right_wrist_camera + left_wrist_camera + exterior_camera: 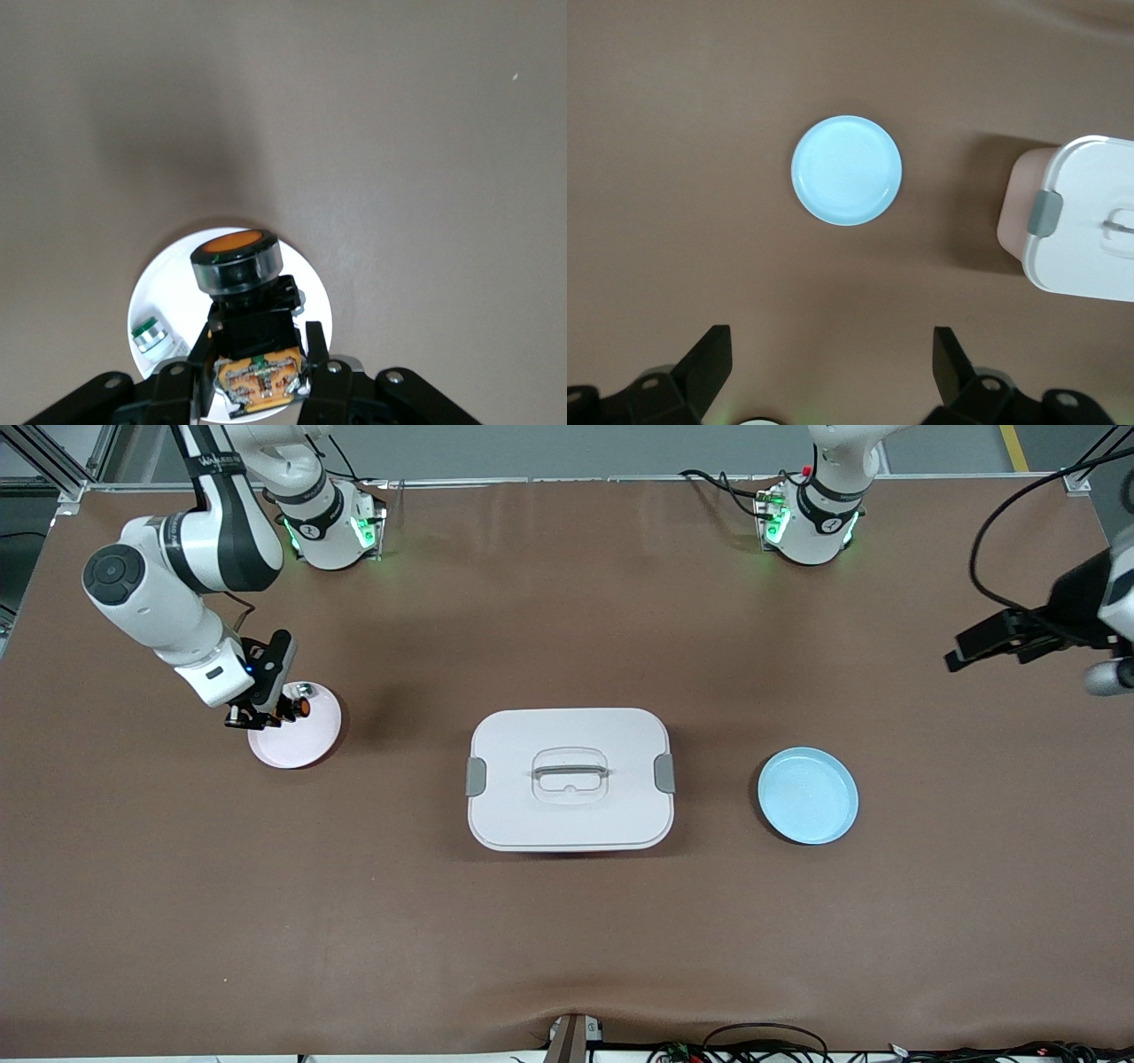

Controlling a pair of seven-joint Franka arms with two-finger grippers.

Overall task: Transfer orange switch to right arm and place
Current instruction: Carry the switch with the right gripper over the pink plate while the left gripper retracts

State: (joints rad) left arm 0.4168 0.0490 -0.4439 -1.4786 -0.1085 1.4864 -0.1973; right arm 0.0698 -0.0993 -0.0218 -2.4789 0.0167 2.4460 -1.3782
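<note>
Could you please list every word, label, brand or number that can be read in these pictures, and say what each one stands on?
Lettering on the right arm: white print runs along its black link, too small to read reliably.
Orange switch, white lidded box, blue plate, pink plate: no text visible.

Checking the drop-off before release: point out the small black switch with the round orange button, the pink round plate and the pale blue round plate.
orange switch [237, 258], right wrist view, black collar under the button.
pink plate [306, 746], front view, bare part of the surface.
blue plate [808, 795], front view, bare centre.
</note>
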